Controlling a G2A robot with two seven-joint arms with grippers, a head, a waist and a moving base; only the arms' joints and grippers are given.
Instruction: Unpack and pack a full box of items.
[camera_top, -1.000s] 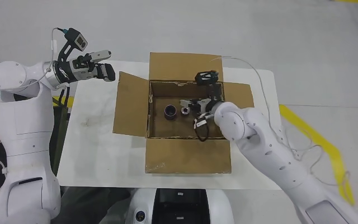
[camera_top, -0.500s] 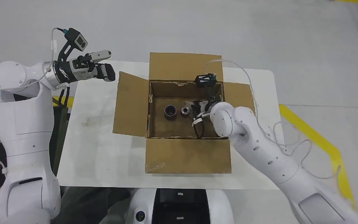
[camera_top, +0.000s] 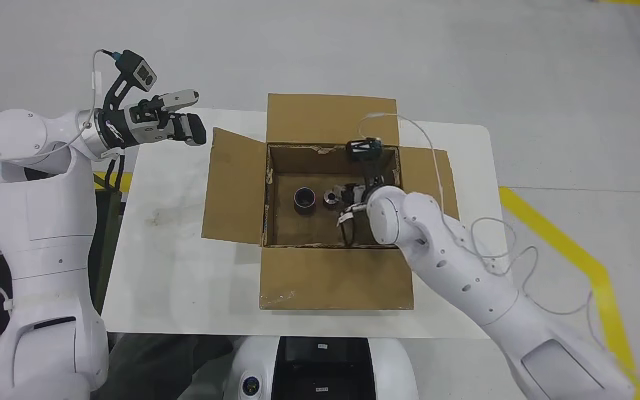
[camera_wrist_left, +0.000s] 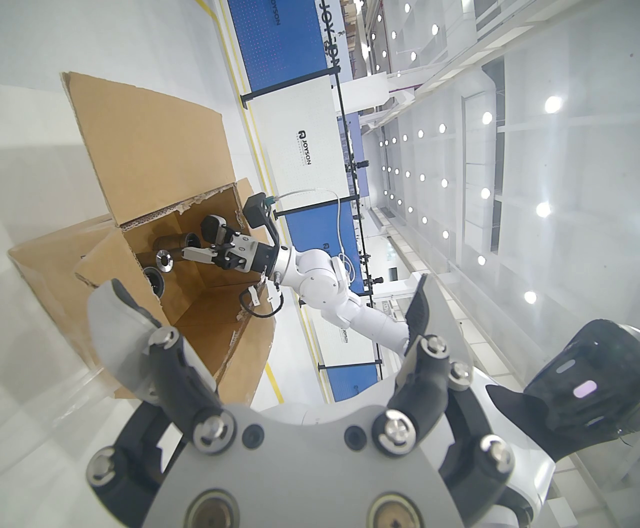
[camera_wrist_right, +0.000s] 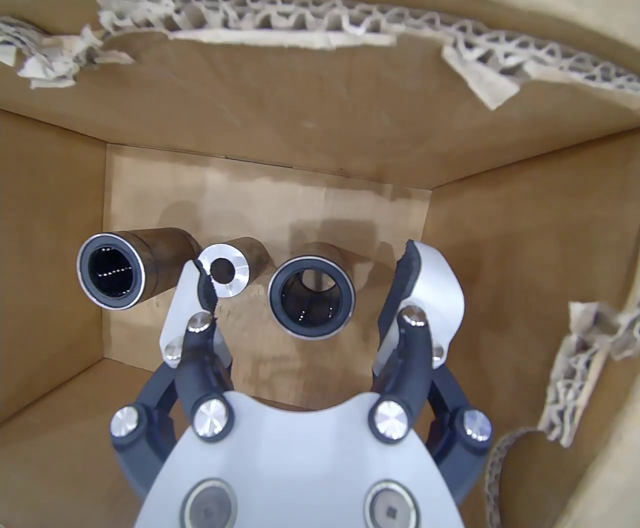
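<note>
While the right gripper hangs down inside the cardboard box, its fingers are spread wide and grip nothing. The bearing at one end of the three pieces standing in a row on the box floor sits lined up between them, apparently untouched. What worries me is the small silver-faced cylinder just beside it. One finger looks very close to that neighbour, and coming down there could knock it over or trap it against the bearing. The big dark bearing stands farther along the row, clear of the fingers. Those sleeves look smooth and round, so an off-centre pinch may let the piece slip or roll away. The wrist could also catch the torn cardboard edge. The left gripper is held well apart over the table corner, fingers wide and empty.
</note>
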